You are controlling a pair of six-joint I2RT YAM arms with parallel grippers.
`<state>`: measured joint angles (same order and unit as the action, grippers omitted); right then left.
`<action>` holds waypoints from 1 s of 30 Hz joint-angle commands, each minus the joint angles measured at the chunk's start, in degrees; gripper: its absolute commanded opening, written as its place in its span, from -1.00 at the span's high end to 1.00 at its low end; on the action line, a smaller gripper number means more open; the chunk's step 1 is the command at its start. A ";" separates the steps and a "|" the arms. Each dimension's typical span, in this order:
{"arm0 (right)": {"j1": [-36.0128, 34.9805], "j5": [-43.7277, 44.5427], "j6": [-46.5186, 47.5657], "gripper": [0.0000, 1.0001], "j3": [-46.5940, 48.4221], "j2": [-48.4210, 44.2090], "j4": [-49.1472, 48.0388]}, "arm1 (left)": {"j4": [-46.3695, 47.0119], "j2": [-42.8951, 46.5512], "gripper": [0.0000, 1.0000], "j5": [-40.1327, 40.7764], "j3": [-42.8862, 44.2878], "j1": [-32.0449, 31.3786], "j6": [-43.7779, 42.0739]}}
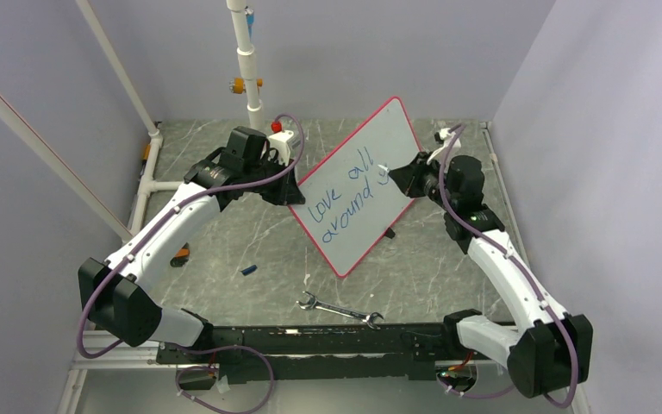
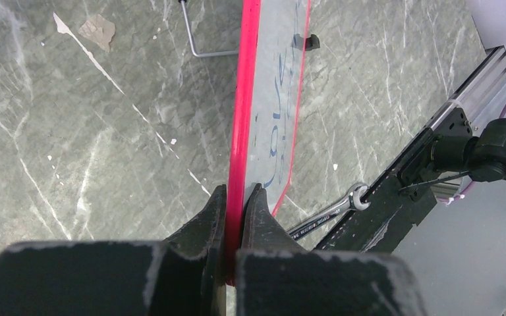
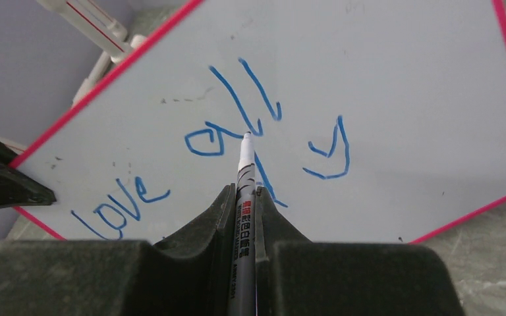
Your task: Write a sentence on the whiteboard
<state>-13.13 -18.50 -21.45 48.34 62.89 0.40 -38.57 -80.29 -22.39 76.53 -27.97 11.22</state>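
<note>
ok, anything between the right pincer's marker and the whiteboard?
Nothing visible. The marker in the right pincer points straight at the whiteboard, tip by the "all" of the sentence. The left pincer clamps the board's red rim, off to the side of the writing.

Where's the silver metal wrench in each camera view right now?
Top external: silver metal wrench, front centre of the grey marbled table.
Left wrist: wrench at lower right, just right of the board's corner.
Right wrist: not in view.
Shared landmark: white rectangular whiteboard, red-pink rim, seen in all three.
</note>
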 commanded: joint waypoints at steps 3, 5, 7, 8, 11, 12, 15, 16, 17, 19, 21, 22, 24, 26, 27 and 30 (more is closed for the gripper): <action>-0.05 5.33 -0.90 1.00 -2.03 -4.68 -4.63 | -7.93 -1.87 1.00 20.61 -1.54 0.42 -10.34; 0.04 7.58 -1.11 1.00 -2.16 -5.10 -4.25 | -7.85 -1.77 1.00 20.59 -1.56 0.44 -10.35; 0.03 8.79 -0.75 1.00 -1.92 -5.10 -3.60 | -7.96 -1.91 1.00 20.59 -1.51 0.37 -10.41; 0.03 9.20 -0.28 1.00 -1.68 -4.86 -3.12 | -8.07 -2.01 1.00 20.63 -1.49 0.37 -10.40; 0.18 10.63 0.76 1.00 -1.11 -4.35 -2.13 | -7.97 -1.85 1.00 20.93 -1.54 0.38 -10.45; 0.22 11.15 0.87 1.00 -1.32 -4.39 -2.30 | -7.93 -1.76 1.00 21.02 -1.59 0.36 -10.44; 0.59 11.93 1.18 1.00 -2.61 -4.44 -3.64 | -7.86 -1.71 1.00 21.37 -1.73 0.37 -10.48; 0.70 11.99 1.34 1.00 -2.85 -4.31 -3.95 | -7.92 -1.75 1.00 21.46 -1.74 0.37 -10.53; 0.84 12.04 1.51 1.00 -2.97 -4.02 -4.07 | -7.93 -1.86 1.00 21.45 -1.67 0.36 -10.54; 1.19 11.88 1.67 1.00 -3.05 -3.17 -4.19 | -7.94 -1.86 1.00 21.28 -1.65 0.31 -10.52; 1.30 11.60 1.60 1.00 -3.26 -2.48 -4.46 | -7.87 -1.91 1.00 21.09 -1.68 0.38 -10.52; 1.41 11.42 1.59 1.00 -3.51 -2.30 -4.65 | -7.84 -1.82 1.00 20.95 -1.69 0.37 -10.52; 1.43 11.41 1.61 1.00 -3.83 -1.85 -4.84 | -7.89 -1.89 1.00 20.74 -1.64 0.37 -10.44; 1.47 11.32 1.82 1.00 -4.11 -1.50 -4.97 | -7.93 -1.84 1.00 20.64 -1.64 0.34 -10.48; 1.52 11.30 1.96 1.00 -4.13 -1.40 -5.07 | -7.93 -1.88 1.00 20.70 -1.63 0.37 -10.46; 1.84 10.76 2.37 1.00 -4.04 -0.94 -5.15 | -7.93 -1.76 1.00 20.62 -1.65 0.27 -10.48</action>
<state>-11.84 -7.73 -20.40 44.31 61.76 -0.97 -38.52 -80.09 -22.37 76.53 -28.25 10.20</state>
